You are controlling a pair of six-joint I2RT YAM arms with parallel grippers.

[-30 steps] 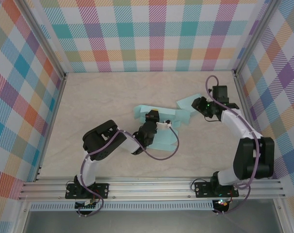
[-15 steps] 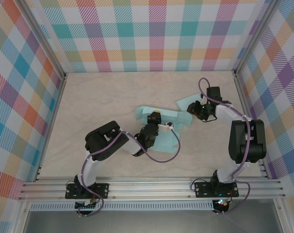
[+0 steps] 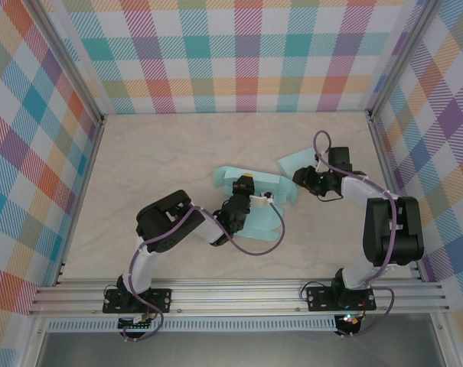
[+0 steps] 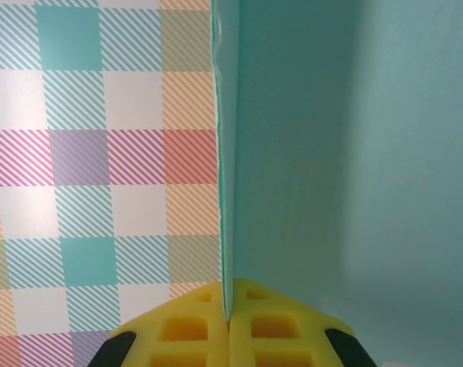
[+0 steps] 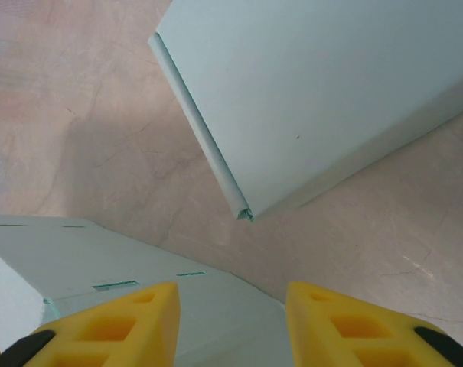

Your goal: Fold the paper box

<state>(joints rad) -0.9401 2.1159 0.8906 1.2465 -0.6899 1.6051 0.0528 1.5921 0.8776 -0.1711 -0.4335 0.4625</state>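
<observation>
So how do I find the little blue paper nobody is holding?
Find the pale marbled table between the checked walls; the big pale teal paper sheet lies mid-table. Right of it, farther back, sits the small pale teal folded paper flap. It lies free, while the big sheet is pinched.

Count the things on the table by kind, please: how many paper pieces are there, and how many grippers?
Teal paper pieces: 2 (larger piece, smaller piece)
Grippers: 2 (left gripper, right gripper)
Total: 4
</observation>
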